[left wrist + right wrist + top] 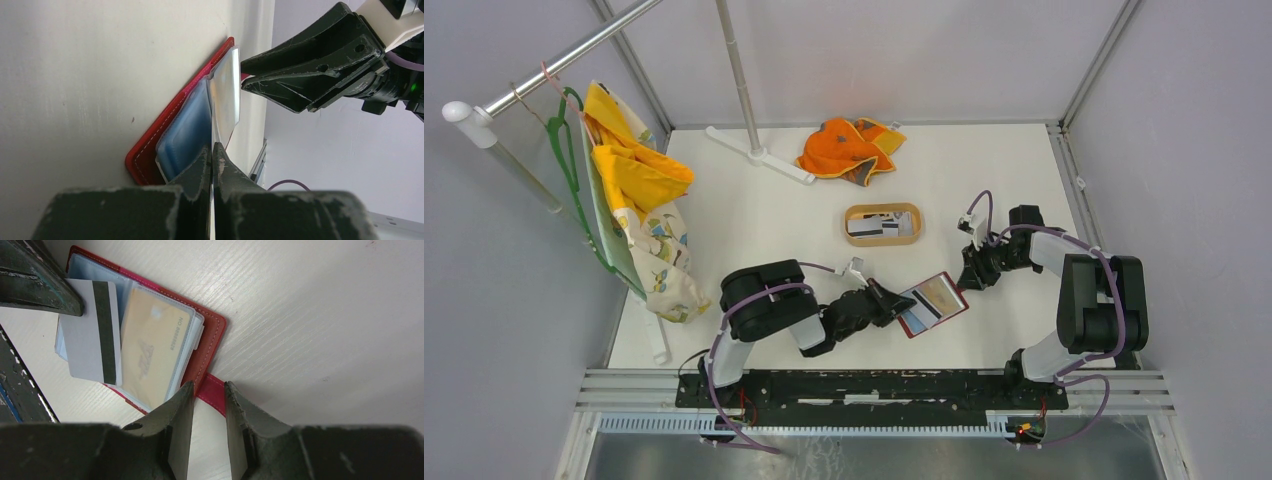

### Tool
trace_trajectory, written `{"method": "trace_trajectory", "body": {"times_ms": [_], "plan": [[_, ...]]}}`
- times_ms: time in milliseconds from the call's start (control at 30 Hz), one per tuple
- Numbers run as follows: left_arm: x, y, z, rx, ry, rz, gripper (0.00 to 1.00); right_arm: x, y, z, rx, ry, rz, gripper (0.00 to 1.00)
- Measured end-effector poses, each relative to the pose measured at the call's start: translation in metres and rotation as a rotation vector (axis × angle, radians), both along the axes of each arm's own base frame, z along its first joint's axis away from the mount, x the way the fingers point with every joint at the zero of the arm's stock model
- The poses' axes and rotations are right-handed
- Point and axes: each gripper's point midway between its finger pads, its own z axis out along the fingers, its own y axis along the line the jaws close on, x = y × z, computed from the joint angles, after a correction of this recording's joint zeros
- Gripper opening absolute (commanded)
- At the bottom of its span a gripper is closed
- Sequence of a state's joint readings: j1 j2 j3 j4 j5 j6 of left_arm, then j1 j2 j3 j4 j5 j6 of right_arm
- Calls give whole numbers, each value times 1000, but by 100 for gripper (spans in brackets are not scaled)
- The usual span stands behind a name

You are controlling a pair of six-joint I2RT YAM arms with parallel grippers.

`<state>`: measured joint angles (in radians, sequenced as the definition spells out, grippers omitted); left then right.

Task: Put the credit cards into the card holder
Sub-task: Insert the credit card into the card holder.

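Left gripper pinches a striped grey credit card, holding it slanted over the open red card holder on the table, probably to feed a sleeve. Right gripper stands part-spread astride the snap tab, likely steadying the holder. I cannot tell whether it nips the tab.
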<state>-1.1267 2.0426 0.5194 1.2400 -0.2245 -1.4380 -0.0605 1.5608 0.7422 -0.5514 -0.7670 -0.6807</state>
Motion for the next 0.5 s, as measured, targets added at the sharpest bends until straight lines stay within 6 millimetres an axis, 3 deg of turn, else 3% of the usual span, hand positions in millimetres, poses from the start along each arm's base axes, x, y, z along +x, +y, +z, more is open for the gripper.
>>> {"method": "trace_trajectory", "body": {"times_ms": [500], "plan": [[4,-10,-3,-4,11,-24,2,0,0,0,0,0,0,35]]}}
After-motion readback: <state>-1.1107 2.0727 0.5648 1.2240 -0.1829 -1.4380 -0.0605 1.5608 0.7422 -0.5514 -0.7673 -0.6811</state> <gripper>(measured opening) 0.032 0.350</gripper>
